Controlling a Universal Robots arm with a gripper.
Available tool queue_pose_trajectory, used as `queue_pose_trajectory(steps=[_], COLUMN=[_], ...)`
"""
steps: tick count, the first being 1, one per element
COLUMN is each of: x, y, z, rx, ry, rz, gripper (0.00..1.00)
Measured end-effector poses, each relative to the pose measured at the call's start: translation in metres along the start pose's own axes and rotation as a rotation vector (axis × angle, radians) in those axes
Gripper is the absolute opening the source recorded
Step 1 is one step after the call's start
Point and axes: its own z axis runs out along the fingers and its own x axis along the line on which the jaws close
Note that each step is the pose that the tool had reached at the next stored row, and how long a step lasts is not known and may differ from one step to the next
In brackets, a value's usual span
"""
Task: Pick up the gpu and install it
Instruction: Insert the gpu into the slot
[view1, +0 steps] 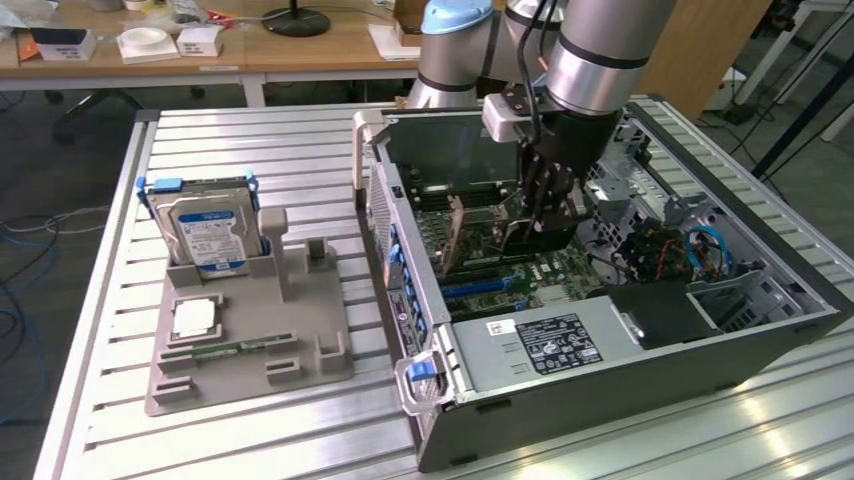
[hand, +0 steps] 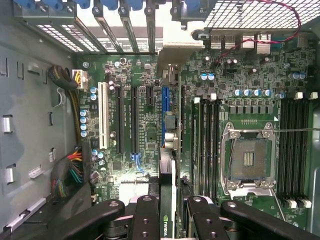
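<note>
Green motherboard (hand: 150, 100) with one blue slot (hand: 165, 102) among black ones; black gpu (hand: 166, 200) edge; silver hard drive (view1: 207, 235) with blue label; grey tray (view1: 254, 350); ribbed silver desk (view1: 240, 140).

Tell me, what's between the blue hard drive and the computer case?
In the exterior view, between the hard drive and the computer case lie the gray holder's empty upright slots, then bare slatted table.

NVIDIA logo on gpu (hand: 165, 210) edge
</note>
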Motion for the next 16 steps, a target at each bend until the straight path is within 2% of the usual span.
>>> queue_pose_trajectory(steps=[13,16], x=[0.0004,0.0005], y=[0.0011,0.0033], z=[0.0051,0.0065], rx=[-0.0001,0.0028], ry=[0.0002,-0.0002], rz=[0.000,-0.001], gripper=[0.26,0.26])
